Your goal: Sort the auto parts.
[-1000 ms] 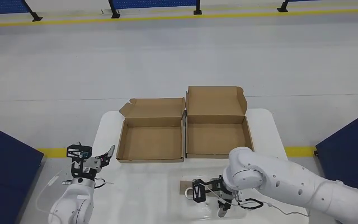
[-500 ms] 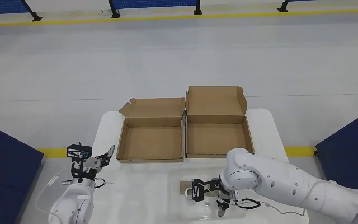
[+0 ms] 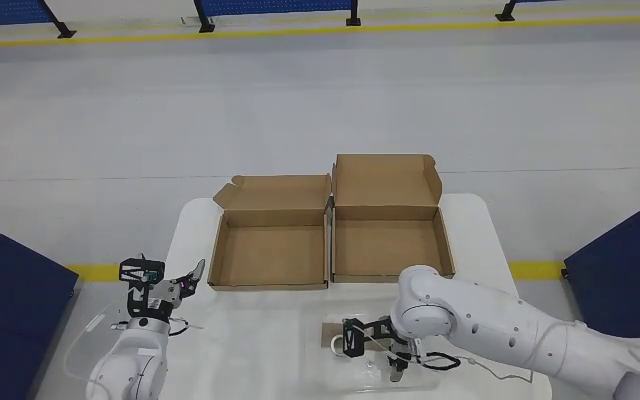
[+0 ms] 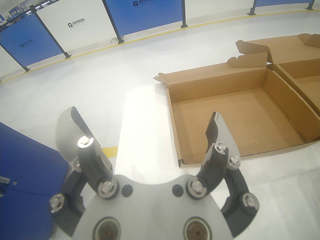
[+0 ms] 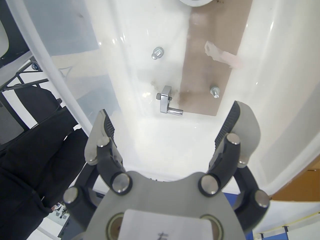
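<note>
Leftward by a touch since a second ago, our right pincer (image 5: 170, 112) hangs with jaws apart over the metal bracket (image 5: 167, 102) in the clear bin (image 5: 160, 136). We judge it is lining up a first pick. Two bolts (image 5: 157, 52) (image 5: 214, 91) lie near, a white ring (image 5: 197, 1) farther off, and the bin's walls crowd the approach. Beyond, the cardboard boxes (image 3: 270, 255) (image 3: 388, 248) stand open on the tabletop (image 3: 250, 340). Our left pincer (image 4: 144, 113), jaws also apart, hovers beside them.

White table (image 3: 250, 330): two open cardboard boxes stand at its far side, left box (image 3: 268, 258) and right box (image 3: 385, 250), side walls touching, both floors bare. Near the front edge lies a flat brown sheet (image 3: 328, 335). A clear tray (image 5: 140, 26) rests partly over that sheet.
</note>
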